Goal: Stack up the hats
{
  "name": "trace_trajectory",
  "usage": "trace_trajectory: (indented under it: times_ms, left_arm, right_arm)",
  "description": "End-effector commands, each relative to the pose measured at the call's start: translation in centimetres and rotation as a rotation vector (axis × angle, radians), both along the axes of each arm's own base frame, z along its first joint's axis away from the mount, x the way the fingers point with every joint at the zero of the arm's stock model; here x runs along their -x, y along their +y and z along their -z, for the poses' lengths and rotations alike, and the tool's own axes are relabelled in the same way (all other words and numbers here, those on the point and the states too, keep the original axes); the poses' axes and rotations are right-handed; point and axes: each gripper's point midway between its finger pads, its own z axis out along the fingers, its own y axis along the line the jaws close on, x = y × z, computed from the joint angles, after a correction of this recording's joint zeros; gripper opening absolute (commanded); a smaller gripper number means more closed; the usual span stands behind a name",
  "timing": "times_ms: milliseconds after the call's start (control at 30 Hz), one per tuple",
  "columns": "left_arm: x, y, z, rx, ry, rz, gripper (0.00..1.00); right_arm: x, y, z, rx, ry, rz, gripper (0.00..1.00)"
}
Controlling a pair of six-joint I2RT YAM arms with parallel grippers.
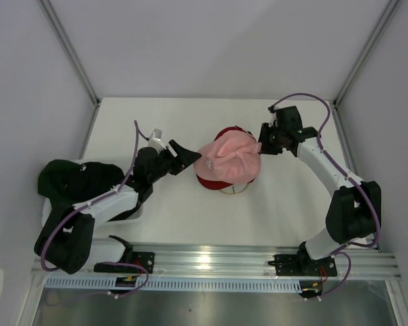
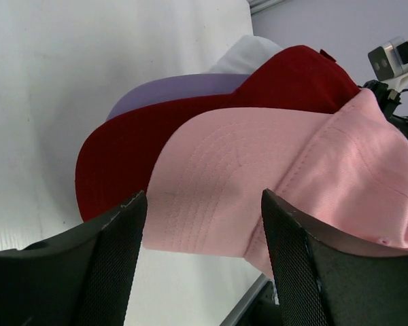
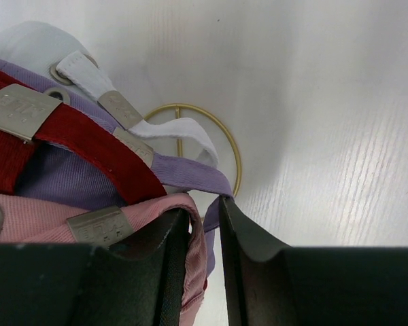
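Note:
A pink cap (image 1: pixel 228 157) lies on top of a red cap (image 1: pixel 214 182), over a lavender cap (image 2: pixel 170 88), on the stand at mid table. My left gripper (image 1: pixel 187 155) is open, its jaws wide apart just short of the pink brim (image 2: pixel 211 176) and not touching it. My right gripper (image 1: pixel 262 142) is at the back of the stack. In the right wrist view its jaws (image 3: pixel 204 207) are narrowly apart; the pink strap (image 3: pixel 194 231) drapes over one finger and a gap shows beside the other. Dark caps (image 1: pixel 75 180) lie heaped at the left.
A thin gold wire stand (image 3: pixel 228 146) carries the stack; its ring shows under the caps (image 1: pixel 234 191). White fabric with a strap (image 3: pixel 88 75) lies under the lavender cap. A white tray (image 1: pixel 132 210) holds the dark caps beside the left arm. Walls enclose the table.

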Motion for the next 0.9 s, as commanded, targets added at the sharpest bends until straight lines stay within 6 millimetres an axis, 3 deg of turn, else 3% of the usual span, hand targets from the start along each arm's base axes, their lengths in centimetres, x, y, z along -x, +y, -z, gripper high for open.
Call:
trace_trajectory:
  times_ms: [0, 167, 267, 333, 433, 467, 567, 733, 833, 867]
  left_arm:
    - [-0.8, -0.3, -2.1, 0.068, -0.100, 0.006, 0.72]
    - [-0.5, 0.0, -1.5, 0.012, -0.128, 0.038, 0.75]
    - [0.2, -1.0, -2.7, 0.039, -0.195, 0.127, 0.74]
    - [0.3, -1.7, -2.4, 0.056, -0.190, 0.166, 0.70]
    - [0.8, -2.6, -2.1, 0.093, -0.178, 0.228, 0.48]
    - [0.9, -2.8, -1.9, 0.104, -0.171, 0.238, 0.32]
    - [1.1, -3.0, -1.7, 0.141, -0.165, 0.250, 0.04]
    - [0.9, -1.9, 0.4, 0.078, -0.040, 0.149, 0.01]
    - [1.4, -1.7, 1.4, -0.020, 0.005, 0.106, 0.01]
    - [1.9, -1.4, 2.7, -0.072, 0.055, 0.097, 0.01]
  right_arm:
    - [0.3, -0.2, 0.9, 0.015, 0.048, 0.001, 0.27]
    - [1.4, -0.3, 2.0, 0.009, 0.085, 0.013, 0.27]
    - [2.1, -0.4, 2.8, 0.002, 0.103, 0.021, 0.27]
    - [2.4, -0.4, 3.3, 0.000, 0.114, 0.022, 0.27]
    - [2.3, -0.4, 3.3, 0.001, 0.119, 0.030, 0.27]
    - [2.1, -0.4, 3.2, -0.001, 0.115, 0.030, 0.27]
    - [1.5, -0.4, 2.6, 0.002, 0.100, 0.039, 0.28]
    - [0.6, -0.3, 2.2, 0.006, 0.097, 0.049, 0.32]
    - [0.4, -0.2, 2.8, 0.009, 0.125, 0.055, 0.32]
    - [0.4, -0.2, 3.4, 0.011, 0.144, 0.054, 0.31]
